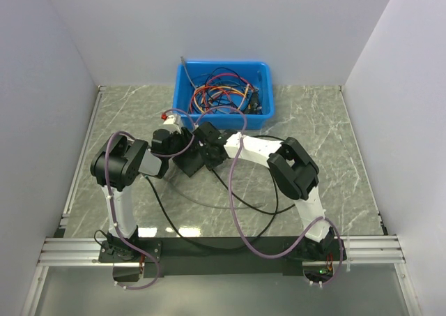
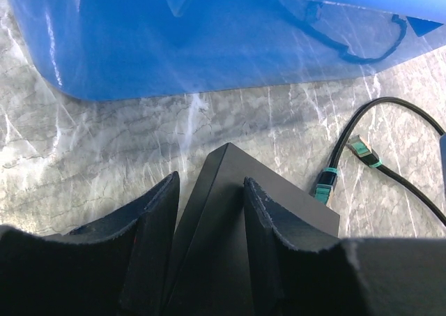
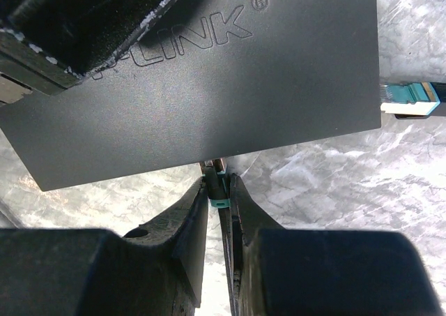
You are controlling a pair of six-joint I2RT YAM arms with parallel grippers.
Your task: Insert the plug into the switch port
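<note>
The black switch point(image 1: 189, 164) lies mid-table in front of the blue bin. My left gripper point(image 2: 210, 183) straddles it, one finger on each side, shut on its body point(image 2: 209, 239). My right gripper point(image 3: 217, 183) is shut on a plug with a teal boot point(image 3: 220, 196). The plug's tip touches the near edge of the switch point(image 3: 209, 86), which bears raised "LINK" lettering. How far the plug has entered a port is hidden. A second teal plug point(image 3: 411, 98) sits at the switch's right side, and it also shows in the left wrist view point(image 2: 324, 185).
A blue bin point(image 1: 223, 96) full of coloured cables stands just behind the switch. A loose teal-tipped plug point(image 2: 363, 149) on a black cable lies on the marble table point(image 1: 320, 128). Black cables loop across the table between the arms point(image 1: 244, 204). White walls enclose three sides.
</note>
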